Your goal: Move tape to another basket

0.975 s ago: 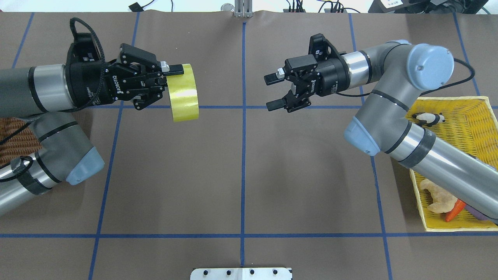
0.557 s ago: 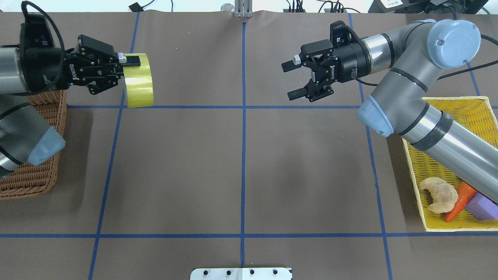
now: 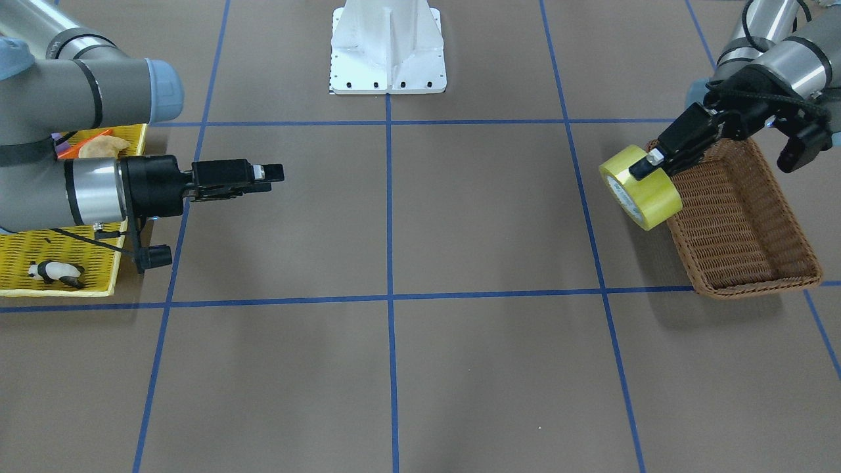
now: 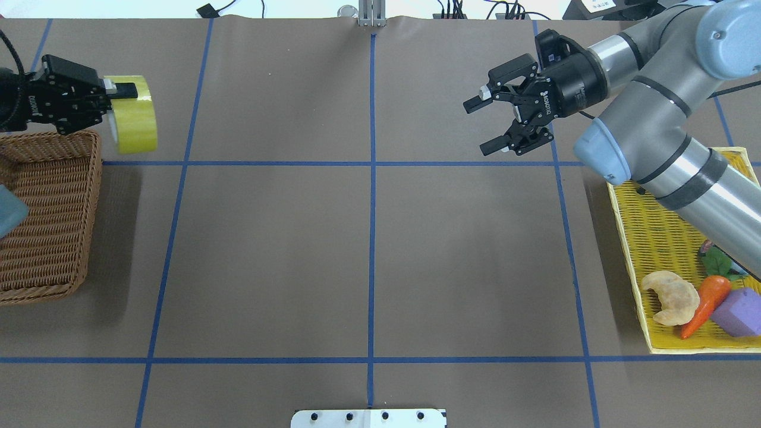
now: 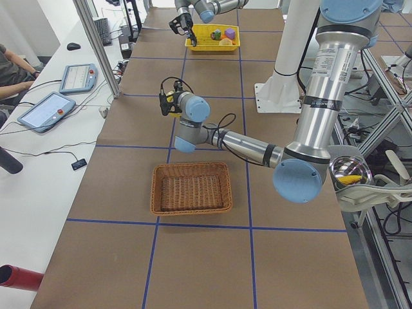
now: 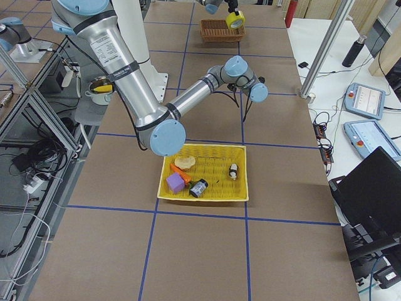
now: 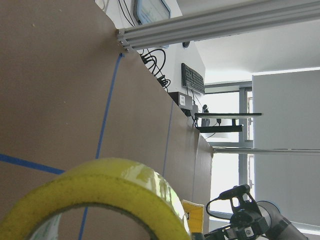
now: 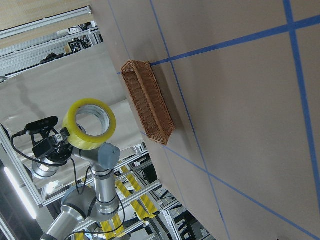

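Note:
The yellow tape roll hangs in the air, on edge, in my left gripper, which is shut on the roll's wall. It hangs just past the far inner corner of the brown wicker basket, beside the rim and not over the inside. The front view shows the tape in the left gripper at the edge of the wicker basket. The wicker basket holds nothing. My right gripper is open and empty, above the table on the right side.
A flat yellow mesh basket at the right edge holds a croissant, a carrot, a purple block and a panda figure. The right arm reaches over it. The white robot base stands at the near middle edge.
My left arm has carried the tape left, from near the table's middle to the wicker basket's corner. My right arm has drawn back to the right, its gripper still open.

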`<act>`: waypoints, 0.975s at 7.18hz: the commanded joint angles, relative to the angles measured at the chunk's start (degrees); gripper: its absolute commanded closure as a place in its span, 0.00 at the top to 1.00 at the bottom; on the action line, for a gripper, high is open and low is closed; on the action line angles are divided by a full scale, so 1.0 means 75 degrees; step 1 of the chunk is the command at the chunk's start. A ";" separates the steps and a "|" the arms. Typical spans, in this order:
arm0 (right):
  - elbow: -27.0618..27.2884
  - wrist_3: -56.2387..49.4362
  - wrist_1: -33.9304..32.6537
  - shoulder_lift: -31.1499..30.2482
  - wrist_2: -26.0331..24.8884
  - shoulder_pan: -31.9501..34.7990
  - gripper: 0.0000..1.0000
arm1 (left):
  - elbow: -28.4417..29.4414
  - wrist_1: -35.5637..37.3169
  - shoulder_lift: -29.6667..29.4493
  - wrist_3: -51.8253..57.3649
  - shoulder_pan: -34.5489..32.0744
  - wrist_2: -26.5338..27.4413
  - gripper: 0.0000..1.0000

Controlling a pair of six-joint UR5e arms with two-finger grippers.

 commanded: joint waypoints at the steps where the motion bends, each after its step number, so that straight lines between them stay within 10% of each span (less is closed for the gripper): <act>1: -0.0032 0.0020 0.0010 -0.0079 -0.1090 0.0440 0.89 | -0.0056 0.0648 0.0468 0.1126 -0.0311 -0.0145 0.00; 7: -0.0067 0.0032 0.0500 -0.0091 -0.4195 0.1390 0.99 | -0.0279 0.2899 0.2388 0.4807 -0.0664 -0.0789 0.00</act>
